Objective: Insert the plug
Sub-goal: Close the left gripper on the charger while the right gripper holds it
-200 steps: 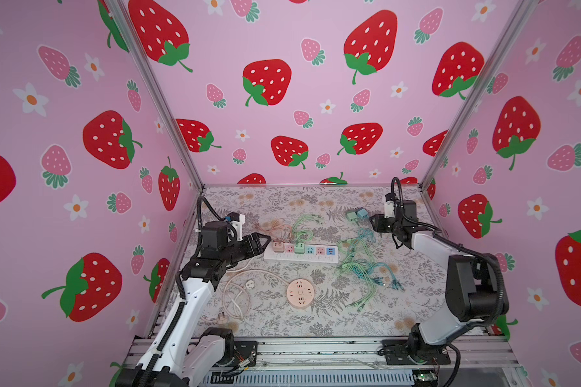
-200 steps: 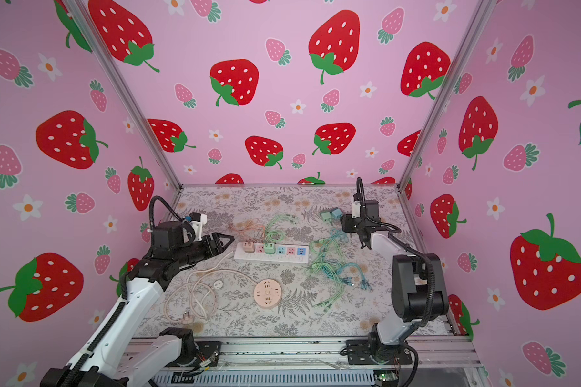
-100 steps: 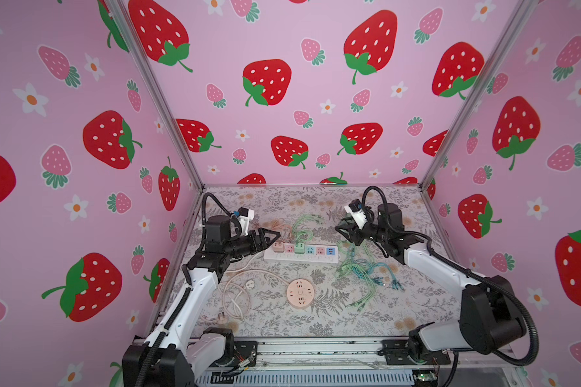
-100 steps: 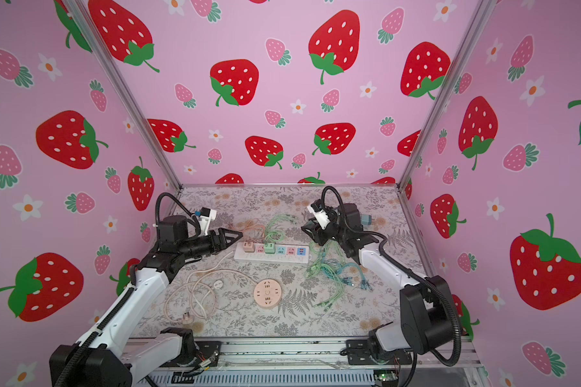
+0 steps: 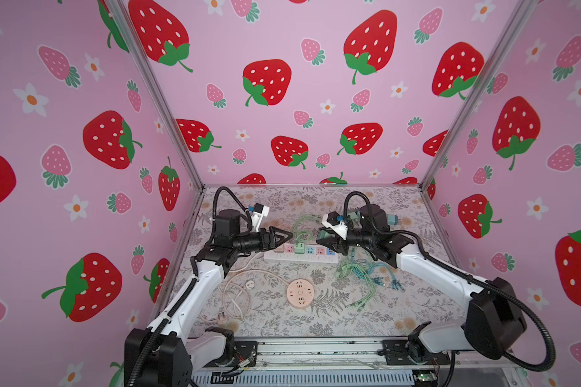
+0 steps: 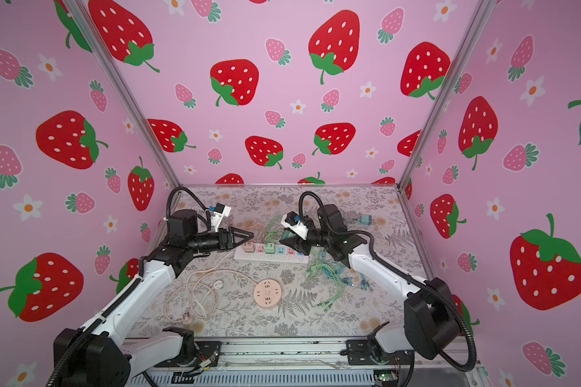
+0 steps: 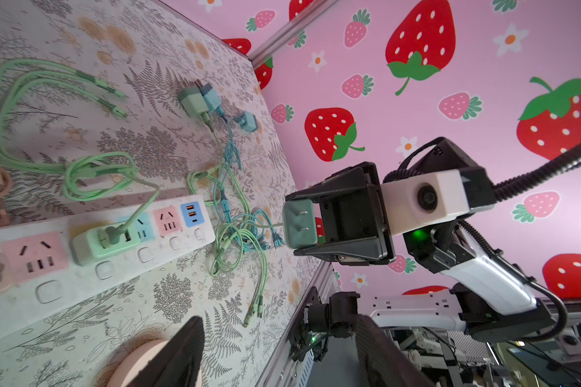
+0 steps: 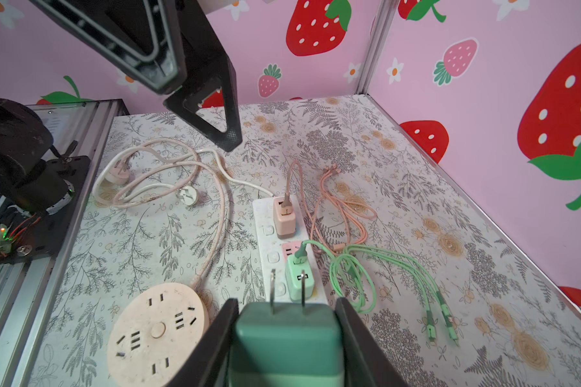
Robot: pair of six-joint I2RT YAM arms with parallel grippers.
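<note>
We find the right tool [image 7: 297, 225] clamped on the green plug [image 8: 285, 338]; the left tool [image 5: 286, 236] is spread and empty. We judge misaligned prongs [image 8: 272, 291] could shove the unheld power strip [image 5: 302, 257].

You have one green two-prong charger plug [image 8: 285, 331], raised off the table, prongs facing one white power strip [image 8: 264, 214] lying flat, pastel sockets up.

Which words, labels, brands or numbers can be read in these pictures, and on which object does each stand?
None can be read. The white power strip, the round pink socket hub and the green charger held in the right end effector show no legible print; any marks there are too small. The walls carry only strawberry and flower pictures.
</note>
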